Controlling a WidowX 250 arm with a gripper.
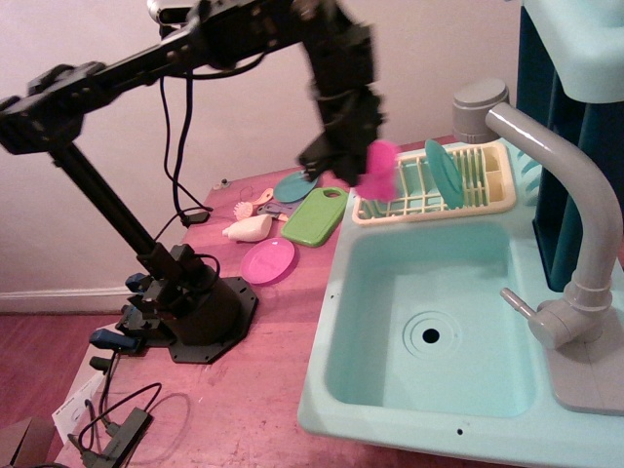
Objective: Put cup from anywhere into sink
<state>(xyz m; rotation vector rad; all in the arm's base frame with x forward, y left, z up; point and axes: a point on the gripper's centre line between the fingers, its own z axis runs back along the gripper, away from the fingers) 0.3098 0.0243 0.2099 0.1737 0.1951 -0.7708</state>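
My gripper is shut on the magenta-pink cup and holds it in the air, above the left end of the cream dish rack and the back left corner of the sink. The cup is blurred by motion and hangs roughly upright from the fingers. The sink is a large light turquoise basin with a dark drain hole and a grey faucet at its right. The basin holds nothing.
A cream-yellow dish rack with a teal plate stands behind the basin. On the pink table left of the sink lie a green cutting board, a pink plate, a teal plate and a cream toy. The arm's base sits at the left.
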